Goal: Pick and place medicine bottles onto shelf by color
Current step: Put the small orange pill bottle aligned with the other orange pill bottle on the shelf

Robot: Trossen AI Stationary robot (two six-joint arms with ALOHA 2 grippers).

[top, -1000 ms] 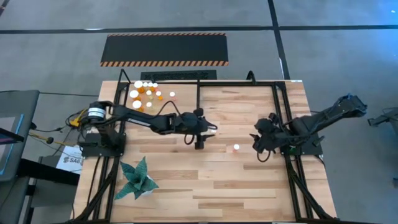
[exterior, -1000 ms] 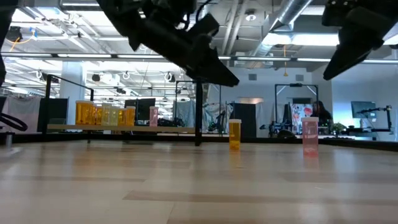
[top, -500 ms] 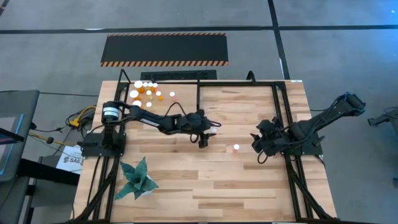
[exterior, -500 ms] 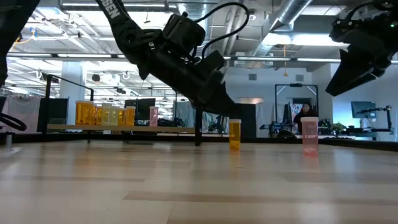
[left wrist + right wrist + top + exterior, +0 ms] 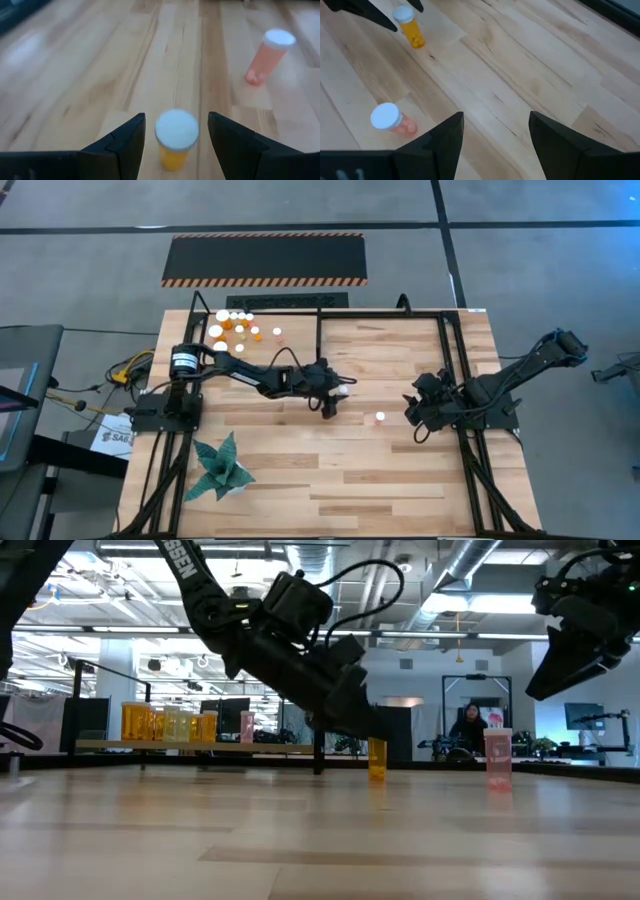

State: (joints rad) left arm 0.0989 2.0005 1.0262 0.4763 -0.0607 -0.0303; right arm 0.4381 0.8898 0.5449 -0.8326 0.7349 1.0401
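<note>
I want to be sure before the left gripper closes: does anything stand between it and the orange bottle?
Nothing visible does. The left gripper is open, and the orange bottle stands upright between its fingers, with only bare table around it.

Floor: grey concrete (image 5: 80, 270), with a hazard-striped black panel (image 5: 264, 258) at upper centre.
Ceiling: exposed ducts (image 5: 470, 565), strip lights.
Person: seated, far right (image 5: 468, 727).
</note>
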